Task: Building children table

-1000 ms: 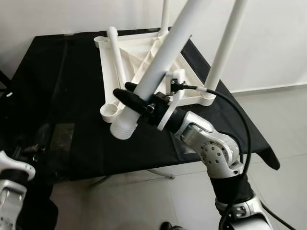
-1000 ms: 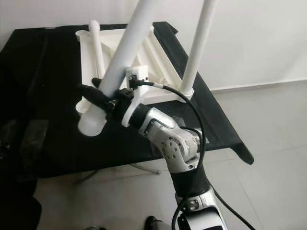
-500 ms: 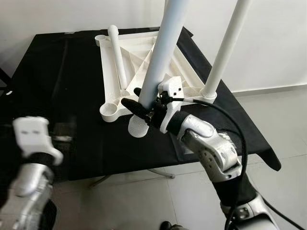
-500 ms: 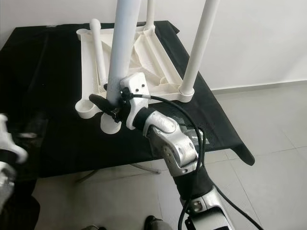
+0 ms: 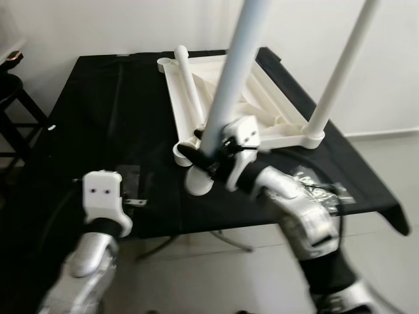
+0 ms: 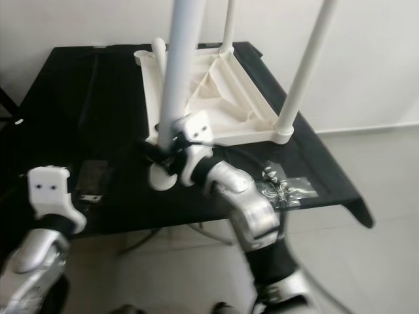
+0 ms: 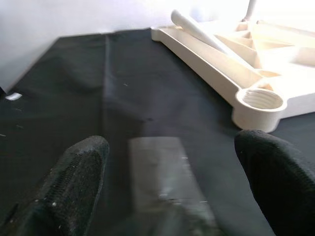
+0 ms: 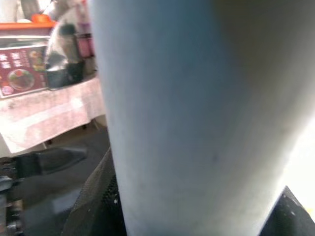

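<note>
Currently the long white plastic leg (image 5: 226, 108) is gripped near-upright by the right fingers (image 5: 208, 159), just beside the empty threaded corner socket (image 7: 259, 100) at frame centre; the left fingers (image 7: 78, 162) are held spread, empty

A worktop (image 5: 98, 118) draped in black cloth stands against a plain white wall (image 5: 85, 26) on a pale tiled floor (image 6: 366, 275).

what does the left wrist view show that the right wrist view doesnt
Left wrist view: the open threaded corner socket of the upturned white plastic tabletop, a loose white leg lying in it, and the left gripper open over the black cloth.

Right wrist view: the white tube leg up close, clamped by the right gripper.

Both: black fingers and white table parts.
</note>
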`<state>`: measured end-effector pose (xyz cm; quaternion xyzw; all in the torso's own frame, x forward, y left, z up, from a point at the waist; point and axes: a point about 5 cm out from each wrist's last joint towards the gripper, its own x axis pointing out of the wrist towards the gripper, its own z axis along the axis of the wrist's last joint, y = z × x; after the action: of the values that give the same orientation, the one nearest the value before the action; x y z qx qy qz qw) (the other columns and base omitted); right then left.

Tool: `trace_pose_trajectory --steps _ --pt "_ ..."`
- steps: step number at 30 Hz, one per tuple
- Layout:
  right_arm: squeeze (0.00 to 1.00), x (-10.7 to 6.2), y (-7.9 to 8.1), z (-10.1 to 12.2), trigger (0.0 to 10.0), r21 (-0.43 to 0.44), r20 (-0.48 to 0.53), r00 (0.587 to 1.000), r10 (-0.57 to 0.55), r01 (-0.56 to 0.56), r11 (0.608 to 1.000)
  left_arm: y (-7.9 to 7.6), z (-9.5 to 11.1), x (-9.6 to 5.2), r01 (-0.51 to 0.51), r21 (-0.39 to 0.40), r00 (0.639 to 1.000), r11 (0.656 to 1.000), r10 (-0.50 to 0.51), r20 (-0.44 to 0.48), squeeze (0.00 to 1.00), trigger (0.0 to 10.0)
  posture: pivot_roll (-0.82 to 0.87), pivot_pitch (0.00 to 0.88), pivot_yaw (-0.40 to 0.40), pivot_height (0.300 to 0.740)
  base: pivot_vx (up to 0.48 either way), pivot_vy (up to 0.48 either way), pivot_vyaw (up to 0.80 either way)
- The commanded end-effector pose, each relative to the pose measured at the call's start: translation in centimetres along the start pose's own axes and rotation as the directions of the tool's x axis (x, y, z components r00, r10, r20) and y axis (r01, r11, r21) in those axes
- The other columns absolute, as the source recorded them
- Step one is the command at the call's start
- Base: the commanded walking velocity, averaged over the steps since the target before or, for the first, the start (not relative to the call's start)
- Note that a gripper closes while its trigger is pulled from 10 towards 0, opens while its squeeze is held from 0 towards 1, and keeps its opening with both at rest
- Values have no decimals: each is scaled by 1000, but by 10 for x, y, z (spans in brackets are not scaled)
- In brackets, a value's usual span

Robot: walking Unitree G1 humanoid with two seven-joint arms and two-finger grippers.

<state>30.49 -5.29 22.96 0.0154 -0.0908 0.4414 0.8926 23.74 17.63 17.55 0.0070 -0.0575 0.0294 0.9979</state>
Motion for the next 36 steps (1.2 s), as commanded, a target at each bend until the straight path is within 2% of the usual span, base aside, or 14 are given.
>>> trace_pose_trajectory --steps 1,5,8,10,12,19,24,29,30,36 --pt "0 -9 -2 -1 10000 -23 -5 1000 -28 28 999 -5 -5 -7 -1 -3 1000 1000 1 -27 0 10000 -100 157 -11 740 0 0 0" --pt "0 -11 -2 -4 10000 -20 -15 999 -39 38 999 -6 -8 -10 -2 -13 999 1000 2 -42 0 10000 -100 154 -11 740 0 0 0" --pt "0 -20 -2 -12 10000 -28 -51 997 -66 64 998 -13 -20 -23 12 -39 996 999 -15 -88 0 10000 -94 145 -9 740 0 0 0" --pt "0 -22 -1 -14 10000 -32 -60 996 -71 69 997 -13 -22 -25 9 -44 995 999 -13 -95 0 10000 -94 145 -9 740 0 0 0" --pt "0 -25 0 -19 10000 -41 -77 993 -86 83 996 -9 -23 -26 -38 -74 995 997 31 -90 0 10000 -95 135 -6 740 0 0 0" --pt "0 -25 -1 -20 10000 -58 -87 991 -106 101 993 -8 -16 -21 -29 -74 999 997 26 -43 0 10000 -97 119 -10 740 0 0 0" --pt "0 -20 -3 -13 10000 -81 -56 993 -105 100 992 -9 -8 -14 -32 -92 999 995 32 -1 0 10000 -95 100 -13 740 286 0 -640" --pt "0 -14 -1 -10 10000 -72 -32 996 -84 81 994 -10 -10 -10 -29 -106 1000 994 29 0 0 10000 -94 90 -7 740 288 0 -563" --pt "0 -13 1 -11 10000 -48 -44 997 -59 57 997 -10 -11 -11 -27 -107 1000 994 27 -4 0 10000 -95 91 -5 740 292 0 0" --pt "0 -13 4 -10 10000 -66 -31 999 -39 36 997 -10 -13 -12 -29 -108 1000 994 29 -8 0 10000 -92 93 -1 740 296 0 -400"
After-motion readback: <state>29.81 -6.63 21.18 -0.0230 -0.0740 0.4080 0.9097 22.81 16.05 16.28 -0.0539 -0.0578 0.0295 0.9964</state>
